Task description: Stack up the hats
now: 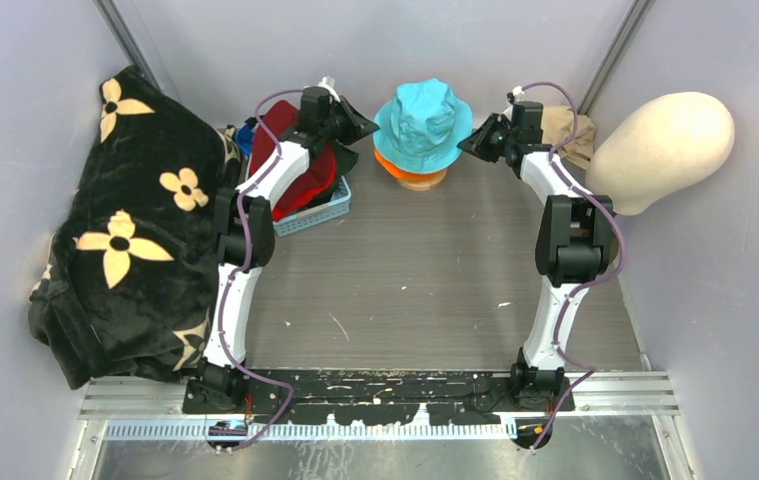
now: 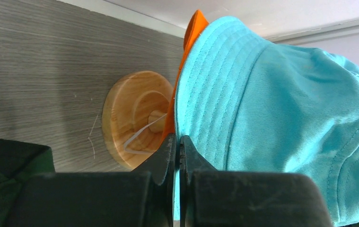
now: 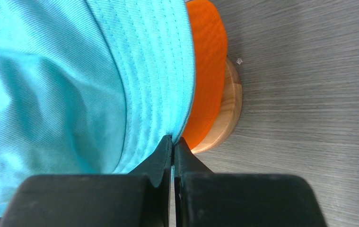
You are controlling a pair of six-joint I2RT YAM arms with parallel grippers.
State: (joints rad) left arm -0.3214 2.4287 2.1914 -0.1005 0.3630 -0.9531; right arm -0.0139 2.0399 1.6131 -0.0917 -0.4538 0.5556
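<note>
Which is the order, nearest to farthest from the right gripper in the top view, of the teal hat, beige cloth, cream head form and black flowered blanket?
1. teal hat, brim pinched by the right gripper, on its left.
2. beige cloth, just behind the right arm.
3. cream head form, far right.
4. black flowered blanket, far left.

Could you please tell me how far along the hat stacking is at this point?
Done: the orange hat sits on the wooden stand, with the teal bucket hat over it. In hand: the left tool and right tool each pinch the teal brim on opposite sides. Remaining: the red hat lies in the blue basket, unstacked.
</note>
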